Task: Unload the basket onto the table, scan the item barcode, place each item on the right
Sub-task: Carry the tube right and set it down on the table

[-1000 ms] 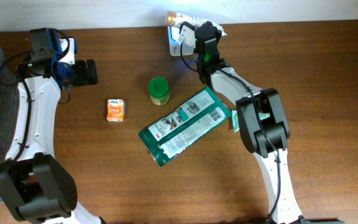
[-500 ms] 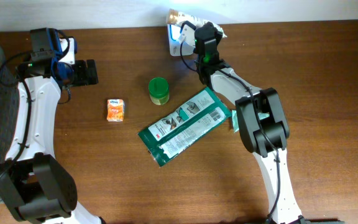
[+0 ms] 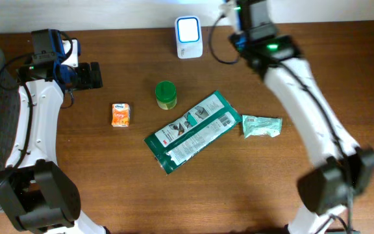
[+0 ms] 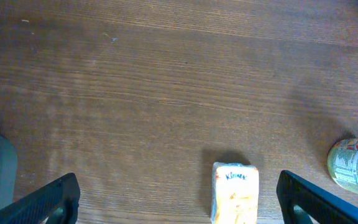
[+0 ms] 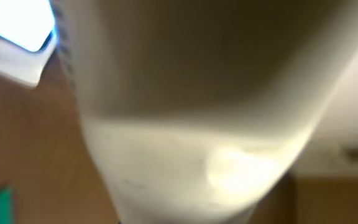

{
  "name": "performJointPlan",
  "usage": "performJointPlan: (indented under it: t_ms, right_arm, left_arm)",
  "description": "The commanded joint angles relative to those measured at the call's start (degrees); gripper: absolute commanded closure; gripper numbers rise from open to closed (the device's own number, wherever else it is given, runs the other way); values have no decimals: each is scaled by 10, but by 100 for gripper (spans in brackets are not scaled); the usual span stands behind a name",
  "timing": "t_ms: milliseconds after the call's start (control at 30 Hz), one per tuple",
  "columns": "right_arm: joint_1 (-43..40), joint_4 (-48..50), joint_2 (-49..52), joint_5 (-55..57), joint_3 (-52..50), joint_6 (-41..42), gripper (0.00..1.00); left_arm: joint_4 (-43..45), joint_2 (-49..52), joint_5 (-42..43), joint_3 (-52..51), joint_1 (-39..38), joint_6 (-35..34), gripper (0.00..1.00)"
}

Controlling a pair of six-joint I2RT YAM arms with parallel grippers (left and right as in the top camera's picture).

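shifted right off scanner (image 3: 189, 29), now uncovered | right gripper (image 3: 237, 9): clamped on pale packet (image 5: 185, 155) | axis: too blurred to tell | left gripper (image 4: 178, 190): wide, empty

**Table layout**

The scanner (image 3: 189, 29) is stood at the far edge of the table (image 3: 343, 78). To its right, the item (image 5: 185, 155) is held in the right gripper (image 3: 231, 9). Nearer than the scanner, the jar (image 3: 165, 94) is set, with the small carton (image 3: 121, 114) to its left. The long packet (image 3: 192, 130) is laid aslant before the jar, and the pouch (image 3: 261, 125) is placed just beside its right end.
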Motion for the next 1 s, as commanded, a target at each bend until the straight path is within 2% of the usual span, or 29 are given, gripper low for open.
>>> performJointPlan:
  t_ms: [0, 167, 300, 433, 633, 767, 967]
  right_arm:
    - [-50, -107, -43, -67, 8, 130, 96]
    - [-131, -291, -49, -137, 0, 171, 96]
    - [-197, -327, -46, -193, -56, 171, 96]
    - [-272, -281, -45, -275, -159, 171, 96]
    - [-379, -151, -42, -388, -306, 177, 96]
    - [-428, -114, -24, -437, -334, 177, 96]
    - [-433, -110, 19, -440, -334, 159, 96]
  left_arm:
    - [1, 4, -2, 11, 0, 3, 1]
    - [1, 4, -2, 11, 0, 3, 1]
    - [1, 4, -2, 11, 0, 3, 1]
    - [1, 4, -2, 11, 0, 3, 1]
    - [1, 4, -2, 11, 0, 3, 1]
    - [1, 4, -2, 11, 0, 3, 1]
    - [1, 4, -2, 11, 0, 3, 1]
